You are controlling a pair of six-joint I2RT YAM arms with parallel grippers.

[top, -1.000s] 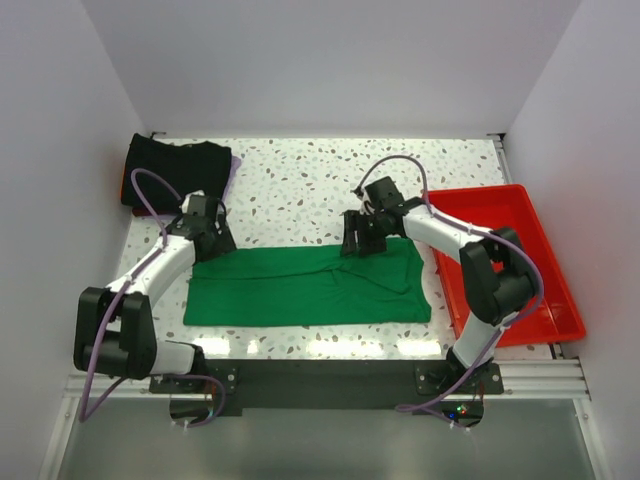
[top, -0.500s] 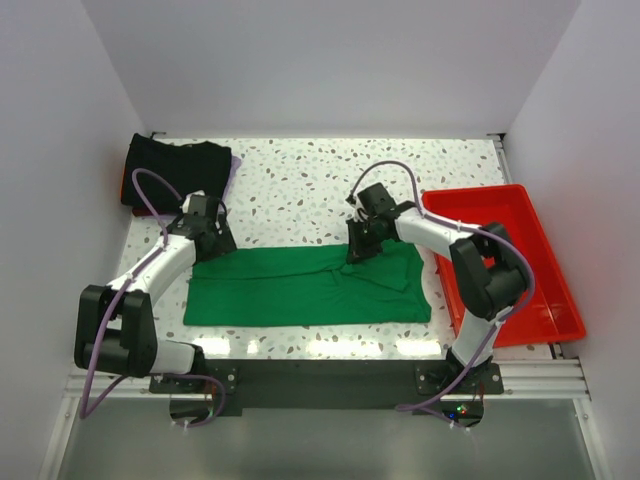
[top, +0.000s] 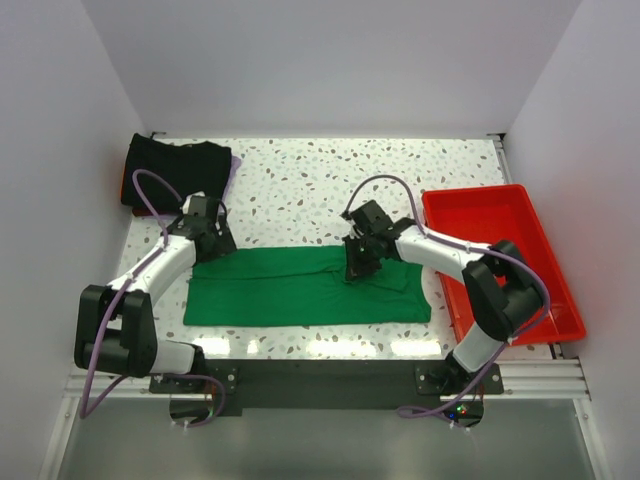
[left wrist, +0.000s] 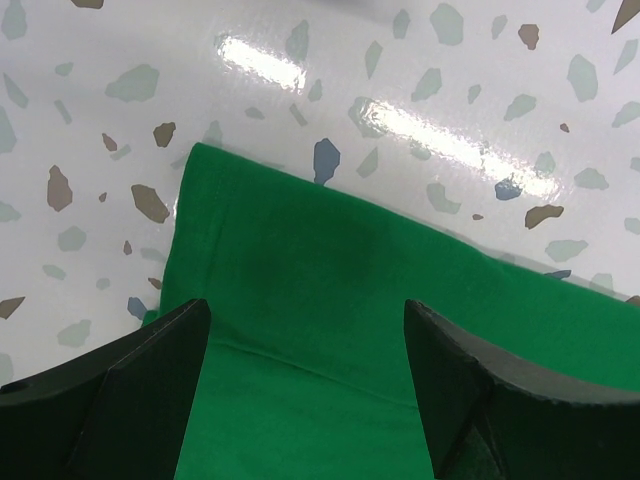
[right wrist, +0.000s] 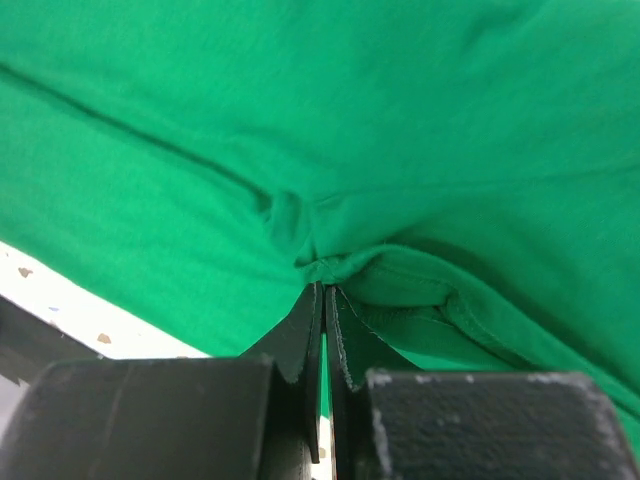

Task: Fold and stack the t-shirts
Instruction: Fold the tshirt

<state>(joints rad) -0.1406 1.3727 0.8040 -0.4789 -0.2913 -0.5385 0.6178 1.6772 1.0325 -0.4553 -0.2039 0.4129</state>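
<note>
A bright green t-shirt [top: 290,290] lies folded in a long band across the near part of the table. My right gripper [top: 357,264] is at a crease in it right of centre, shut on a bunched pinch of the green cloth [right wrist: 330,265]. My left gripper [top: 212,241] hovers over the shirt's far left corner [left wrist: 230,190], open, with green cloth showing between its fingers [left wrist: 140,380] and nothing held. A stack of black t-shirts [top: 175,170] sits at the back left, with a purple edge [top: 236,166] showing at its right side.
A red plastic tray [top: 500,235] stands along the right side of the table, close to the right arm's elbow. White walls close in the left, back and right. The speckled tabletop [top: 300,190] shows behind the green shirt.
My right gripper has shut at a crease in the green shirt and drawn slightly towards the near side, puckering the cloth. The left arm has stayed where it was, still open.
</note>
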